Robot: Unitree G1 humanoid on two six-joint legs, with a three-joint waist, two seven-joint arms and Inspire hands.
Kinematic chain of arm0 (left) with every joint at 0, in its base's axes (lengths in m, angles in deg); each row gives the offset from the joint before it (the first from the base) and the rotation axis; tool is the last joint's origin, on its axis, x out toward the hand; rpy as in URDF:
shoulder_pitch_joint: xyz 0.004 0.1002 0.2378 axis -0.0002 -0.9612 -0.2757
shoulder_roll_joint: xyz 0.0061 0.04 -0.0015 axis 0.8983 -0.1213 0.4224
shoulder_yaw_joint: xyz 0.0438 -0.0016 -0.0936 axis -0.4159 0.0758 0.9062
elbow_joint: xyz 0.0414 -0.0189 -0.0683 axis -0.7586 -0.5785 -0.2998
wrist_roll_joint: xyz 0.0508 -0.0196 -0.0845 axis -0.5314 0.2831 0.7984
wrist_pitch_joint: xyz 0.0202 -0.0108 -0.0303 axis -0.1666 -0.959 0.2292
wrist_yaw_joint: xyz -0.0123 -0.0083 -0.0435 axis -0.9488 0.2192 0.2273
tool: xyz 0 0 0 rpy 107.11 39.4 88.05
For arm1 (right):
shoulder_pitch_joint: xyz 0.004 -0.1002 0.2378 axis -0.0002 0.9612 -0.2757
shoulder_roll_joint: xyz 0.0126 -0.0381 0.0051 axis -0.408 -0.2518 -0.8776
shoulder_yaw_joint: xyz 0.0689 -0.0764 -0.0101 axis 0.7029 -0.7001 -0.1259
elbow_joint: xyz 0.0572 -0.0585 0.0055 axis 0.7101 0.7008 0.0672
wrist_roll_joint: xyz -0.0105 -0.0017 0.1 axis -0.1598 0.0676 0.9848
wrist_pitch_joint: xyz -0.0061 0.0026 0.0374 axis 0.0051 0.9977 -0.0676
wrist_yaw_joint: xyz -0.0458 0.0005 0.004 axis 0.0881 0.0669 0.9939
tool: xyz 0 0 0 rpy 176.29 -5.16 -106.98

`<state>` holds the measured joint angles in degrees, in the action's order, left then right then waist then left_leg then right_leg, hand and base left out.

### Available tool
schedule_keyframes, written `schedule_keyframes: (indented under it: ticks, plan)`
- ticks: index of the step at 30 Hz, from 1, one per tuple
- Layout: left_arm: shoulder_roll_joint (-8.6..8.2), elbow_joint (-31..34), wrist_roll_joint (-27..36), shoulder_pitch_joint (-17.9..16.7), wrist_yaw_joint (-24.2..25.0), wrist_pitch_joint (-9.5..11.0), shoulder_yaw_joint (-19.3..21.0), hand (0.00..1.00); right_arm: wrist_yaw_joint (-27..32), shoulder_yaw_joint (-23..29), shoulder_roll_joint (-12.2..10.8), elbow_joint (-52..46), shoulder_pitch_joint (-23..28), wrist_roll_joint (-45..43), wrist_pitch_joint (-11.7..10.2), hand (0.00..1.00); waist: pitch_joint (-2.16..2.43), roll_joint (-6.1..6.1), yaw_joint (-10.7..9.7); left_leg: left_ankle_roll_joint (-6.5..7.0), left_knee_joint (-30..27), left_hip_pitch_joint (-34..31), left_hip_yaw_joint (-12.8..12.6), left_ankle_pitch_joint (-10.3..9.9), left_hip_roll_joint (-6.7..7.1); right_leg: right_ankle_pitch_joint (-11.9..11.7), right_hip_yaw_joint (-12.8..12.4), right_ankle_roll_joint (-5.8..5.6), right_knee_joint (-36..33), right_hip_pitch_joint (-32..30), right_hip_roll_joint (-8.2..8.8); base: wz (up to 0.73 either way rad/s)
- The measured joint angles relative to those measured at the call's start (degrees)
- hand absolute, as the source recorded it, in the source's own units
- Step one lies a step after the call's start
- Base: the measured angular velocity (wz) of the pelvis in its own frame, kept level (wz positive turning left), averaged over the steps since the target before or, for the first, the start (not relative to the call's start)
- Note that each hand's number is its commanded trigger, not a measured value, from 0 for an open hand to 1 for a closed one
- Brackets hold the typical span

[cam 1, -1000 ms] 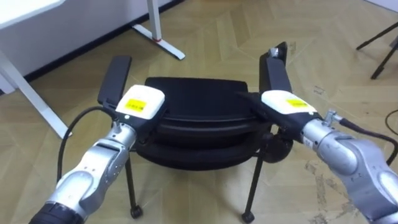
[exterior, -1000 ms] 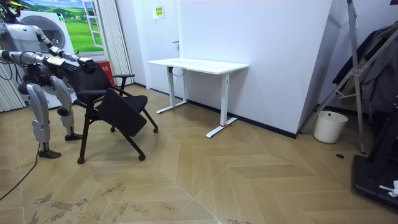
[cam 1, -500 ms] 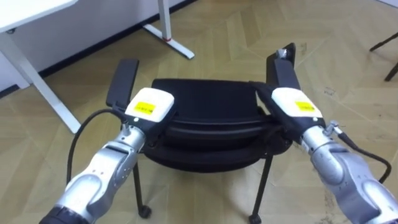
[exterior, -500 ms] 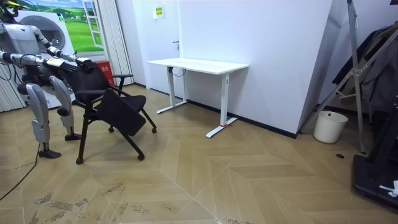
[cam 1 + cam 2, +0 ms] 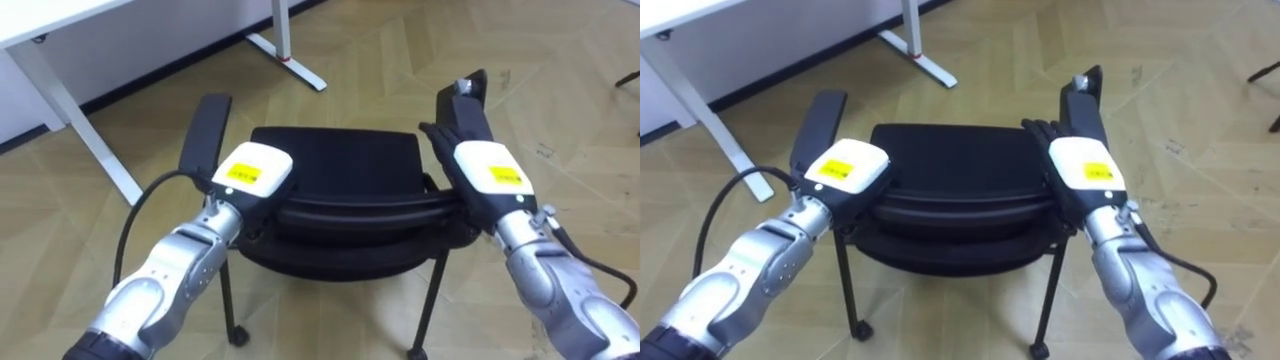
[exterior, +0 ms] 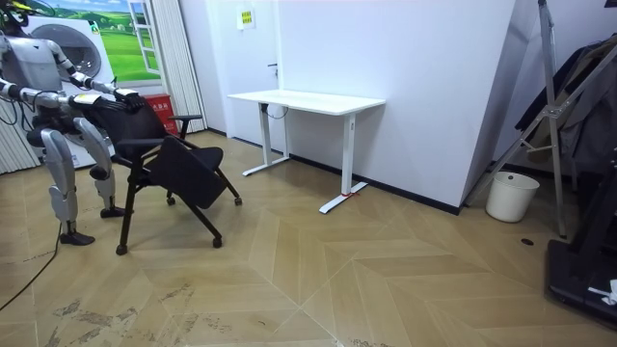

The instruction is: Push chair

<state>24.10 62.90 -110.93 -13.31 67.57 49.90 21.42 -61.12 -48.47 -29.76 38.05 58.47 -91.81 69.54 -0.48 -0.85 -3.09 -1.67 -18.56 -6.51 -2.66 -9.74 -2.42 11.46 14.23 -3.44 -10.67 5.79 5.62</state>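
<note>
A black chair (image 5: 335, 165) with two armrests and castor legs stands right in front of me, its backrest top edge (image 5: 960, 215) closest to me. My left hand (image 5: 250, 175) lies on the left end of that edge, its fingers hidden under the hand. At the right end is my right hand (image 5: 488, 172), with dark straight fingers (image 5: 1038, 128) lying along the backrest beside the right armrest (image 5: 468, 100). In the room view I stand at the room view's left behind the chair (image 6: 174, 164), both arms stretched to it.
A white desk (image 6: 308, 101) stands by the wall beyond the chair; its leg and foot (image 5: 290, 50) lie just past the chair's left armrest (image 5: 205, 135). A white bin (image 6: 511, 196) and dark stands are at the room view's right. Open wooden floor lies between.
The chair has shifted a little toward the room view's left with both hands still on its backrest. The eye view has shifted, so the desk leg now sits further right.
</note>
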Motion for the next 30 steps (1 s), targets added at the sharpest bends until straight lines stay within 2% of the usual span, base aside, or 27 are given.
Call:
schedule_keyframes:
  ticks: [13,17,22,26,27,29,30]
  plan:
    - [0.07,0.98,0.44,-0.05,1.17,0.11,0.00,1.00,2.94,-0.13,0.15,0.90,0.21,-6.57,0.15,0.00,0.01,-0.02,0.42,0.00,-0.13,-0.27,0.24,0.00,0.01,0.00,0.07,0.00,-0.01,-0.23,-0.04,0.00]
    - [0.51,1.61,0.45,-0.05,1.80,0.09,-0.26,1.00,3.28,-0.89,0.22,0.57,0.21,-8.52,1.43,0.00,0.01,-0.14,0.40,0.00,0.17,-0.27,0.25,0.01,0.04,0.00,0.12,0.00,0.04,-0.31,-0.04,0.00]
    - [1.05,2.28,0.61,-0.03,2.15,0.11,-0.85,1.00,1.97,-3.58,2.95,-1.11,0.31,-9.31,2.54,0.00,0.00,-0.64,0.72,-0.01,0.17,-0.24,0.25,0.01,0.05,0.00,0.14,0.00,0.05,-0.28,-0.03,0.00]
    - [1.08,2.31,0.64,0.18,2.49,0.13,-1.09,1.00,-1.87,-5.10,4.28,-3.82,0.35,-9.46,4.56,0.00,-0.28,-1.17,1.30,-0.01,0.21,0.20,0.23,0.01,0.04,0.00,0.09,-0.01,0.05,0.11,-0.03,0.00]
    - [1.15,2.31,0.65,0.30,2.51,0.30,-1.09,1.00,-3.16,-5.32,4.64,-4.80,0.36,-9.56,4.90,0.14,-0.32,-1.20,1.45,-0.01,0.21,0.12,0.21,0.01,0.05,0.00,0.06,-0.01,0.04,0.00,-0.03,0.00]
    - [1.28,2.38,0.65,0.36,2.52,0.73,-1.09,1.00,-4.93,-5.72,5.50,-6.54,0.63,-9.71,5.03,1.00,-0.33,-1.21,1.71,-0.02,0.27,0.01,0.23,0.00,0.05,0.01,0.02,-0.01,0.03,-0.20,-0.04,0.00]
    - [1.33,2.42,0.65,0.50,2.55,0.98,-1.09,1.00,-6.31,-5.82,5.94,-7.80,0.88,-9.73,5.05,1.00,-0.34,-1.22,2.05,-0.02,0.40,-0.08,0.24,0.00,0.04,0.01,0.01,-0.01,0.03,-0.64,-0.06,0.00]
